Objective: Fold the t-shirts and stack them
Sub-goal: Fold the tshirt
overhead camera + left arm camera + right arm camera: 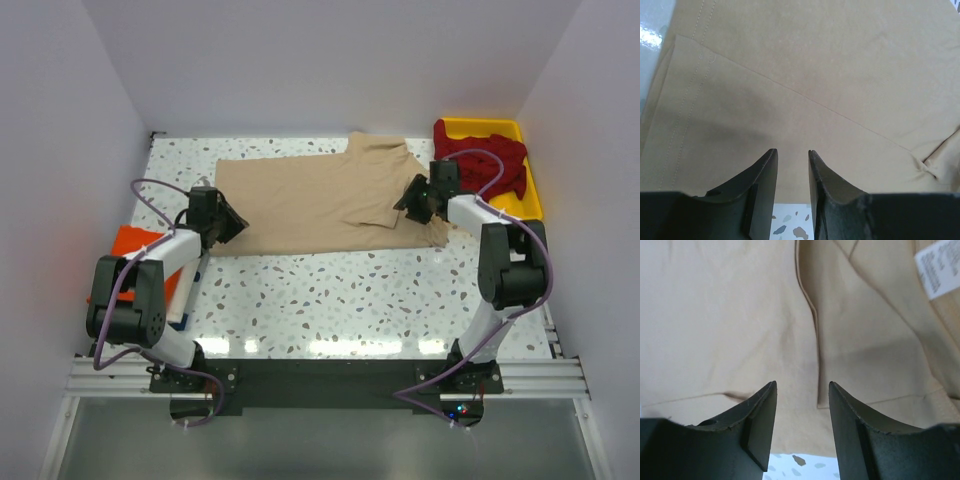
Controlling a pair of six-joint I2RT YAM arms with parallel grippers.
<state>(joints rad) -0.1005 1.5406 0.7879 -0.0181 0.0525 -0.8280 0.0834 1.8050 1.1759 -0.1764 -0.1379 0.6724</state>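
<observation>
Black fingers of the left hand (792, 152) fill the bottom of the left wrist view. They stand partly open with a narrow gap, and nothing is between them. They hover just over the near left edge of the beige t-shirt (310, 200), where its stitched hem runs. The right hand (802, 385) is open a little wider and is also empty. It is poised above the near right part of the same shirt, where a folded-over layer ends in a seamed edge. A white care label (935, 267) shows at the upper right of that view.

The beige t-shirt lies spread flat across the far middle of the speckled counter (330, 290), long side left to right, with one hand at each end of its near edge. Dark red t-shirts (480, 160) are heaped in the yellow tray (490, 124) at the counter's far right corner, just beyond the right arm. A bright orange t-shirt (130, 245) sits at the counter's left edge, partly hidden under the left arm.
</observation>
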